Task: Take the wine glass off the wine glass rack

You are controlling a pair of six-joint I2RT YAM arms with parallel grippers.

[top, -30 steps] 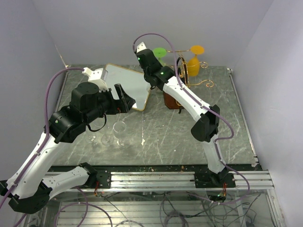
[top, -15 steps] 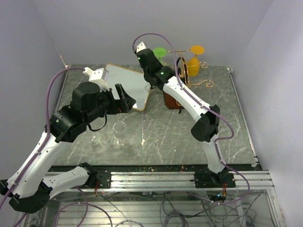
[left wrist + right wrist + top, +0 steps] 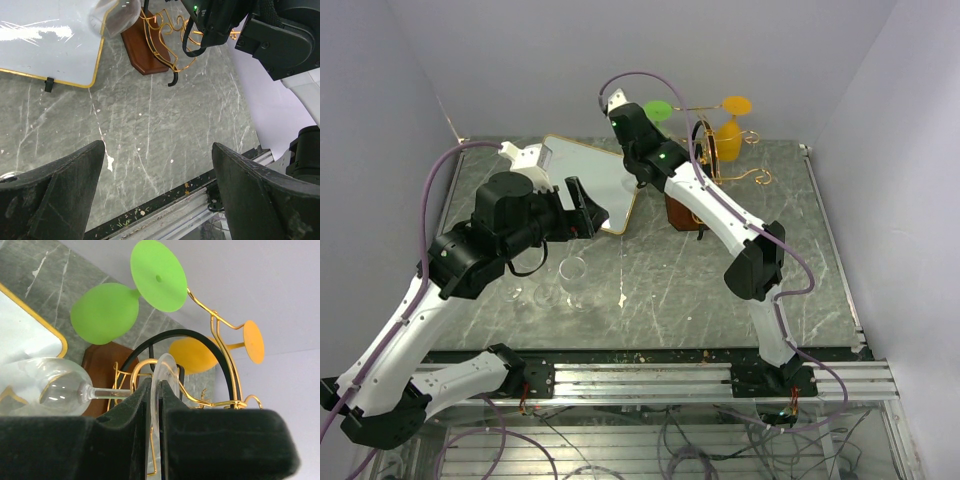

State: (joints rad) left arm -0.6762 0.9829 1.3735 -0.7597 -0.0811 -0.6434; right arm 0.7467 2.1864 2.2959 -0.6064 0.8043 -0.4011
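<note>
The wine glass rack (image 3: pixel 220 340) is gold wire with a black loop on a brown block base (image 3: pixel 680 212). My right gripper (image 3: pixel 154 385) is shut on the round foot of a clear wine glass (image 3: pixel 55 390) that lies sideways at the rack, its stem between the gold wires. A green glass (image 3: pixel 104 312) and an orange glass (image 3: pixel 195 355) hang on the rack. In the top view the right gripper (image 3: pixel 642 172) is at the rack's left side. My left gripper (image 3: pixel 157 145) is open and empty above the table, well short of the rack base (image 3: pixel 145 45).
A gold-framed mirror (image 3: pixel 590 180) lies on the table left of the rack. A clear glass (image 3: pixel 572 275) stands upright on the marble near the left arm. The back wall is close behind the rack. The table's front rail (image 3: pixel 200 200) shows under the left gripper.
The left arm has hardly moved. The right gripper has stayed shut on the clear glass's foot at the rack.
</note>
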